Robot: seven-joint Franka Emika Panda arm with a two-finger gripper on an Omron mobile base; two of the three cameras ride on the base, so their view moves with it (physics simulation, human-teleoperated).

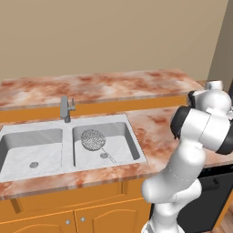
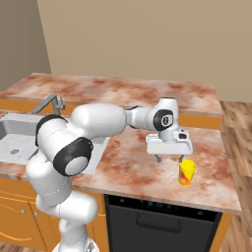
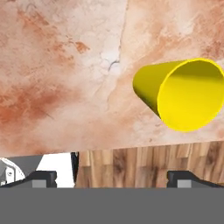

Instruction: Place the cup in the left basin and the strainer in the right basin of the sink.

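Gripper (image 2: 170,158) wide open, holding nothing, up above counter (image 2: 133,162), just beside cup (image 2: 186,172). Cup stands upright near counter edge. Strainer (image 1: 93,139) lies in right basin (image 1: 124,144).

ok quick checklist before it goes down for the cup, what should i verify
1. Gripper open, nothing between the jaws: ok.
2. Cup upright on the counter, free of neighbours: ok.
3. Gripper centred over the cup: not ok; the hand view puts the cup off to one side, and the right base view puts it beside the fingers.
4. Strainer already in the right basin: ok.
5. Left basin free to receive the cup: ok.
6. Cup's margin from the counter's front edge: cannot tell exactly; it looks close.
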